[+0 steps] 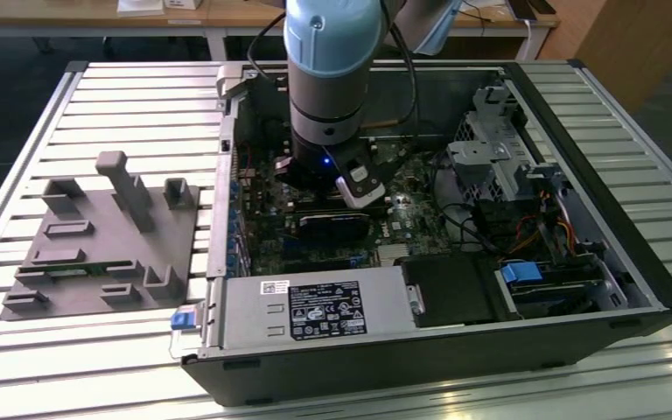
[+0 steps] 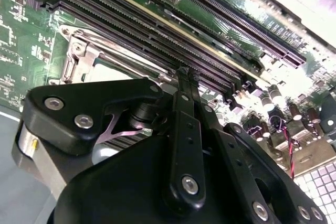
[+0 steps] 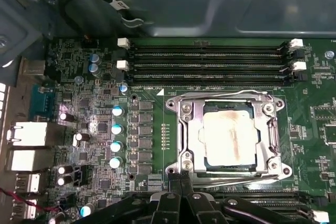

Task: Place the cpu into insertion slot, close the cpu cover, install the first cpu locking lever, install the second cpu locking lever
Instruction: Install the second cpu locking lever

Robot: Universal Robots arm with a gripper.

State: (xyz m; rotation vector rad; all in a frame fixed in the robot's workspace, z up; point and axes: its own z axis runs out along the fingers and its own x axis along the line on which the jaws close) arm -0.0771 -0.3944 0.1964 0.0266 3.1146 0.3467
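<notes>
The dull silvery square cpu (image 3: 231, 137) is seated in the socket under the thin silvery metal cpu cover (image 3: 185, 129). The black fingers (image 3: 181, 182) are pressed together at the cover's edge.

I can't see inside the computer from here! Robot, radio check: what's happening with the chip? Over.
Gripper shut, tips at the socket's edge. The cpu seated in the insertion slot, the cpu cover down around it. Nothing in the way.

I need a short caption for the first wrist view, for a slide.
Shut gripper poised at the edge of the cpu cover, closed over the seated cpu.
</notes>
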